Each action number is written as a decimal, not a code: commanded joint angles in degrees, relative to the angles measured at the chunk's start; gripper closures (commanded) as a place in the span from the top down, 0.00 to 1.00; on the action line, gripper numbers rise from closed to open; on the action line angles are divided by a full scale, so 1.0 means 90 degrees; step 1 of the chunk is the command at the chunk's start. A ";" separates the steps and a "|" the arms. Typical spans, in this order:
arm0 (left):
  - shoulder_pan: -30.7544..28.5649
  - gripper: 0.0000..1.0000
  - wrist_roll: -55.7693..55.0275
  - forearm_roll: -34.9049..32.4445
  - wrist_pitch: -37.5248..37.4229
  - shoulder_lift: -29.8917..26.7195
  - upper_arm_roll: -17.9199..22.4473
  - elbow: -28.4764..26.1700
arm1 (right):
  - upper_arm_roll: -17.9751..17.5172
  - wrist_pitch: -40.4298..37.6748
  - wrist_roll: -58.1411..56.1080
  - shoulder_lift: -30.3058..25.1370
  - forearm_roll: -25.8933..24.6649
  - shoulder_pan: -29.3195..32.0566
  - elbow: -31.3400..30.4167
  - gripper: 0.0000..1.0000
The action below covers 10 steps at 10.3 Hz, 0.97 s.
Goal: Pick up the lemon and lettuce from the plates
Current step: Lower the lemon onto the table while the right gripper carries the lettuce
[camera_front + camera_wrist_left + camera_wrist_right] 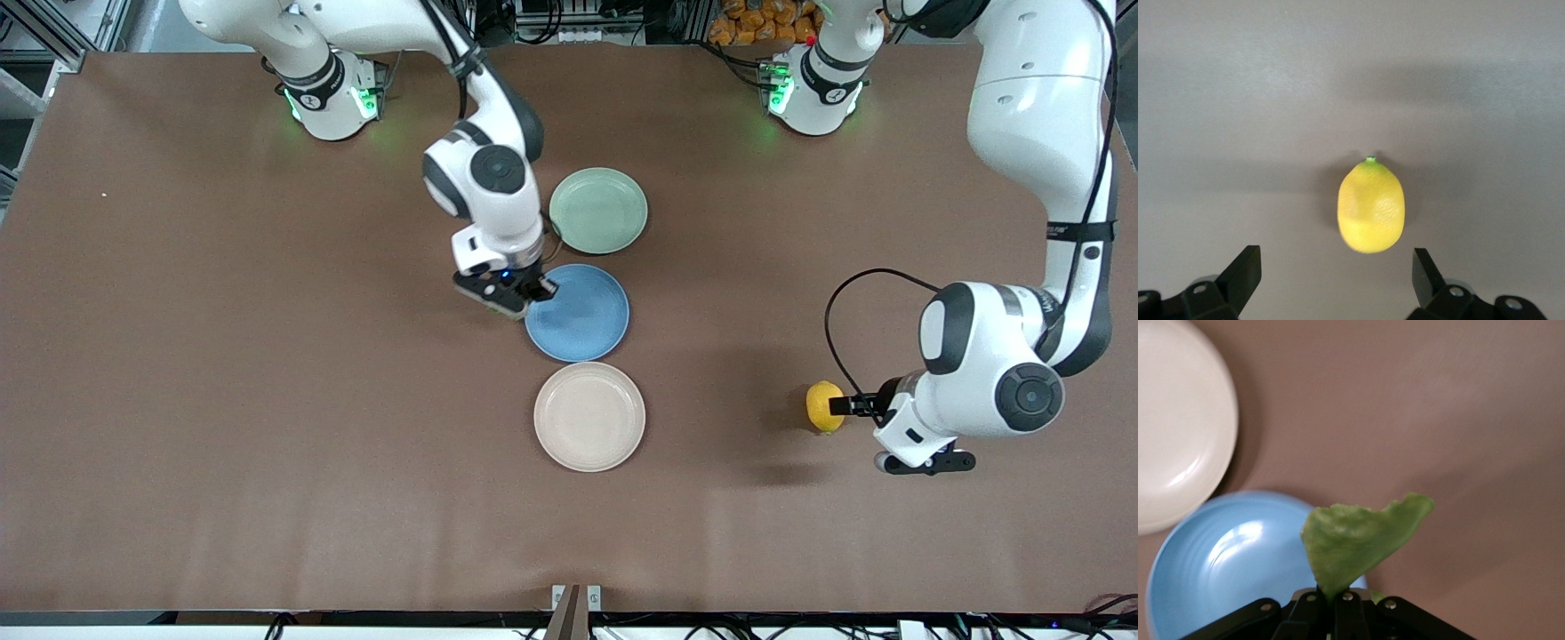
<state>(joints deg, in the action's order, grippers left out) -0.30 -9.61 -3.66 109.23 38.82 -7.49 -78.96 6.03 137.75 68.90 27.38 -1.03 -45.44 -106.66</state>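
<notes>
The yellow lemon (824,406) (1371,205) lies on the bare brown table toward the left arm's end, off any plate. My left gripper (843,407) (1336,260) is high above it and open, its fingertips well short of the fruit and not touching it. My right gripper (523,300) (1335,597) hangs over the rim of the blue plate (578,313) (1225,560), shut on the green wrinkly lettuce (1358,543), which sticks out from its fingertips. The mint green plate (598,211) and the beige plate (589,416) (1178,420) hold nothing.
The three plates stand in a row at the table's middle, mint green farthest from the front camera, blue between, beige nearest. Brown tabletop (267,400) spreads toward both arms' ends.
</notes>
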 commanded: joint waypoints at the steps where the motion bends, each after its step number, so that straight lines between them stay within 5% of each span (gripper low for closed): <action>1: -0.0103 1.00 0.0033 -0.0160 -0.0319 -0.0357 -0.0037 -0.0113 | -0.0114 -0.0012 -0.0893 -0.0142 -0.0061 0.0759 -0.0219 0.00; 5: -0.0355 1.00 0.0082 -0.0169 -0.0447 -0.0805 -0.0066 -0.0375 | -0.0124 -0.0313 -0.2729 -0.0181 -0.0051 0.1980 -0.0229 0.00; 10: -0.0338 1.00 0.0229 -0.0062 -0.0137 -0.1850 -0.0067 -0.2043 | -0.0124 -0.0745 -0.5590 -0.0279 -0.0041 0.3902 -0.0239 0.00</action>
<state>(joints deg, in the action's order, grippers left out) -3.21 -8.08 -3.79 105.58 27.45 -7.78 -89.65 6.11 131.46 25.01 26.06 -1.04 -15.64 -107.66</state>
